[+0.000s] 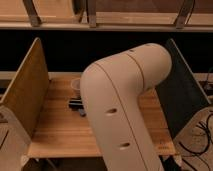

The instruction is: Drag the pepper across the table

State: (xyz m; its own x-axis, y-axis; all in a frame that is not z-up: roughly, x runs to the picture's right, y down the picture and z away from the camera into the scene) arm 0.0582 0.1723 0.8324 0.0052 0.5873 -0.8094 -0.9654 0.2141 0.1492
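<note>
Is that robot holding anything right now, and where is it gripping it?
Cannot be told: the gripper sits low over the table, mostly hidden behind the arm.
</note>
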